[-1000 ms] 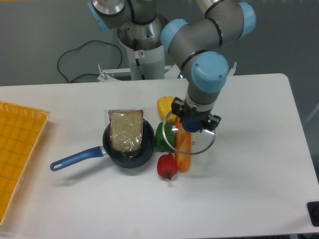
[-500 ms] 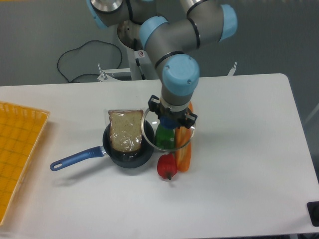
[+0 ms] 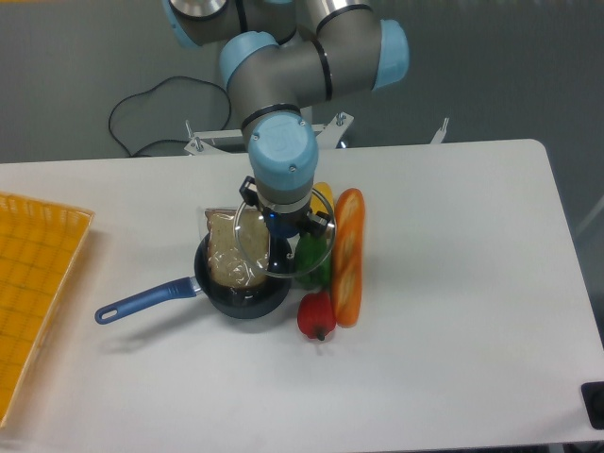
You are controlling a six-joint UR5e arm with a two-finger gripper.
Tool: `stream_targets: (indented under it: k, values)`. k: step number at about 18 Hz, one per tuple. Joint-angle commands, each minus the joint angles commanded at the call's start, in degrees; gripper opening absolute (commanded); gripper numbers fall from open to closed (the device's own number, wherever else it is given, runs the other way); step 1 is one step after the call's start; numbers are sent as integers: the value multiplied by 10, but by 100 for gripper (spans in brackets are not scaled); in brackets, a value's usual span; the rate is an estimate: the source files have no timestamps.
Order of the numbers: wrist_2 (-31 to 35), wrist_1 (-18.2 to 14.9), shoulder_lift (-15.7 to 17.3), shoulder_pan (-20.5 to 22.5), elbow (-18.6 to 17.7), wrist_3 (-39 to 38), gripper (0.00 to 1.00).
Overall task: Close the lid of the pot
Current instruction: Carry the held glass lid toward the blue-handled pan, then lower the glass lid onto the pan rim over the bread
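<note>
the gripper (image 3: 281,221) is gripping the lid (image 3: 283,242), clear glass with a thin metal rim, by its blue knob, tilted above the right edge of the pot (image 3: 242,283). the black pot is sitting on the table (image 3: 453,283), its blue handle (image 3: 146,300) pointing left and slightly toward the camera.

Robotics lab — bare white table (image 3: 453,311), grey wall (image 3: 528,66), loose black cable (image 3: 151,104), industrial arm (image 3: 302,66)

My end effector (image 3: 283,223) holds the lid (image 3: 283,238) over the pot's (image 3: 243,288) right edge; bread (image 3: 236,249) sits in it, veggies (image 3: 317,314) right.
</note>
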Motion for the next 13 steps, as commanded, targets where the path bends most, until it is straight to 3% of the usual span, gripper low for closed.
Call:
stream_targets:
  k: [13]
  values:
    - [1,-52,-9,-12,26,-16,49]
